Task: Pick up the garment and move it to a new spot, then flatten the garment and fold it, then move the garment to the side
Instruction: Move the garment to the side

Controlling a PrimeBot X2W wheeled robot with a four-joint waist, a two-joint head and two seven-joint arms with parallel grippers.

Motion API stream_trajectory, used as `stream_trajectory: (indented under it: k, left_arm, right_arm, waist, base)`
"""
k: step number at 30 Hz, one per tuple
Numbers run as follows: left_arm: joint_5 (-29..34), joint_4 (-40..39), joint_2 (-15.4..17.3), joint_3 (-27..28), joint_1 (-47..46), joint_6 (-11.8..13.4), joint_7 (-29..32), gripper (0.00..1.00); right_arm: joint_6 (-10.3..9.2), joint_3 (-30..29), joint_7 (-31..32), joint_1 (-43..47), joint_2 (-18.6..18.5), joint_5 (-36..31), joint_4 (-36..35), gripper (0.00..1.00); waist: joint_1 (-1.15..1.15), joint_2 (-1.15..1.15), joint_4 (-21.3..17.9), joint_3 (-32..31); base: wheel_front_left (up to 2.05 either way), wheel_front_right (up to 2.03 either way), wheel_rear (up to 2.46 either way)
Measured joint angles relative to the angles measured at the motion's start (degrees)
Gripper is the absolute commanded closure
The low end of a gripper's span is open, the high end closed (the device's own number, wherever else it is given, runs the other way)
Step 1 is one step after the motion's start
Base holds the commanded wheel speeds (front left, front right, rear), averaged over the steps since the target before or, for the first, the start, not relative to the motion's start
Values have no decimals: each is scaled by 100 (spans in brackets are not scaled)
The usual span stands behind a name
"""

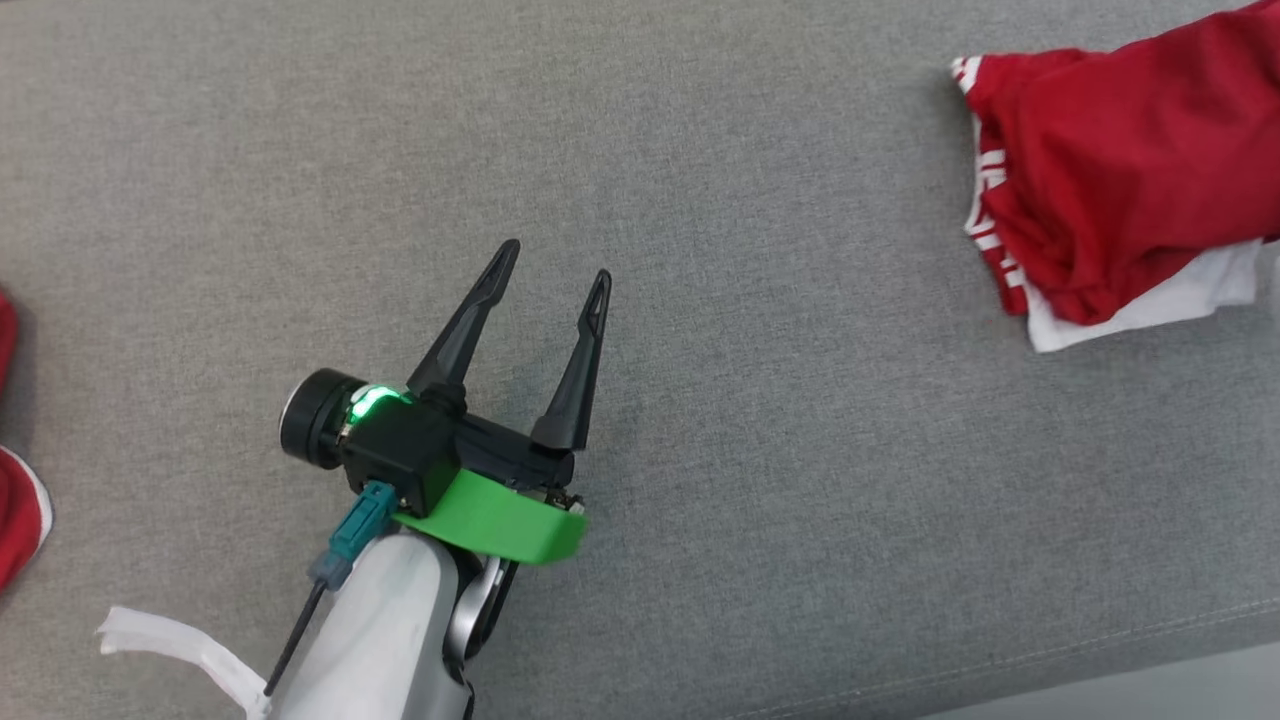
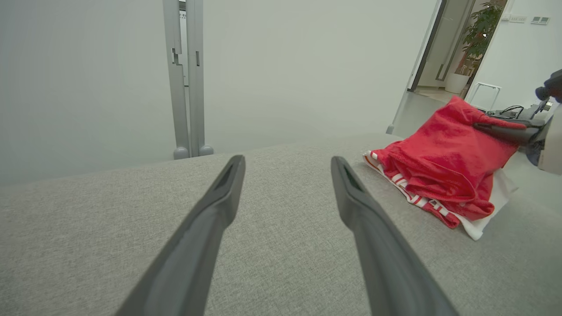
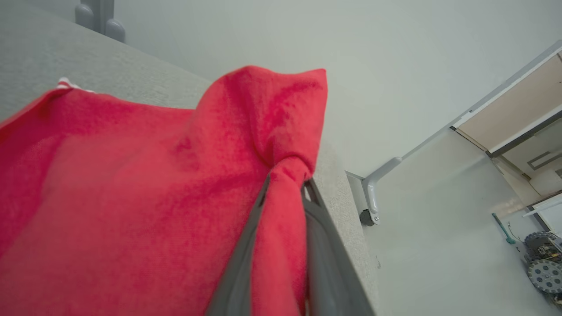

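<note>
Gray surface (image 1: 800,450) held the red garment (image 1: 1120,170), pinched by the right gripper (image 3: 287,182), far right of the open fingers (image 1: 465,325) of the left gripper (image 1: 555,262)

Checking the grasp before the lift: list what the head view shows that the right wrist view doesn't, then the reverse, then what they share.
The head view adds the left tool, open over the grey surface, a green band at its wrist, and more red cloth at the left edge. The right wrist view adds the right tool, shut on a pinched fold of the garment, with a wall and a doorway behind. Shared: the garment and the grey surface it lies on.
</note>
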Motion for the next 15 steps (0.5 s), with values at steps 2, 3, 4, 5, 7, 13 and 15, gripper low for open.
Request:
stream_trajectory:
  k: [2, 3, 4, 5, 7, 13, 15]
  left_arm:
    - [43, -24, 1, 26, -76, -22, 0, 0]
    - [56, -35, 1, 43, -98, -30, 1, 0]
    - [71, -48, 1, 63, -128, -33, 0, 0]
    - [75, -64, 1, 88, -157, -43, 1, 0]
    - [75, -86, 2, 122, -196, -48, 1, 0]
    - [76, -118, 2, 211, -209, -56, 1, 0]
    - [55, -125, 3, 236, -209, -56, 1, 0]
  right_arm:
    - [0, -191, -1, -155, -154, -100, 108, 100]
    - [0, -282, -2, -211, -193, -133, 159, 100]
    - [0, -366, -1, -280, -226, -180, 237, 100]
    - [0, -430, -2, -332, -266, -258, 300, 100]
    - [0, -582, -2, -435, -294, -390, 423, 100]
    - [0, -1170, -2, -639, -282, -789, 593, 39]
    - [0, -1389, -2, -638, -176, -886, 593, 0]
  waist:
    - [0, 0, -6, 185]
    - [0, 0, -5, 258]
    - [0, 0, -1, 343]
    - [0, 0, 5, 424]
    - [0, 0, 22, 561]
    - [0, 0, 135, 814]
    - [0, 0, 187, 820]
  base:
    - [0, 0, 0]
    - [0, 0, 0]
    - [0, 0, 0]
    - [0, 0, 0]
    - [0, 0, 0]
    - [0, 0, 0]
    - [0, 0, 0]
